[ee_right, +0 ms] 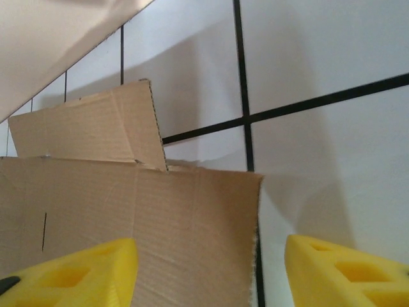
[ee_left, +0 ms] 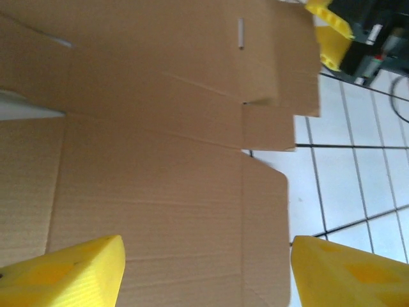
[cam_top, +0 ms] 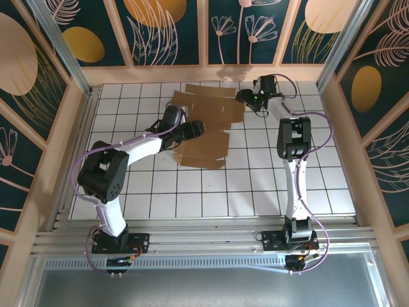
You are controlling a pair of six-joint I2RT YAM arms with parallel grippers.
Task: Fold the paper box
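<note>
Paper box (cam_top: 208, 125) lies flat and unfolded on the counter (cam_top: 192, 192). Left pincer (ee_left: 208, 268) jaws apart over the sheet. Right pincer (ee_right: 211, 268) jaws apart at a corner edge. Risk: an uneven pinch could slide or crease the sheet.

The top external camera looks down from above and behind the 2 arm bases (cam_top: 118, 243), covering the whole tiled table (cam_top: 255, 185). The left wrist camera hangs close above the paper box (ee_left: 160, 160), looking past the left gripper (ee_left: 208, 272). The right wrist camera, equally near, faces the sheet's edge beyond the right gripper (ee_right: 211, 272). All 3 views share the cardboard.
</note>
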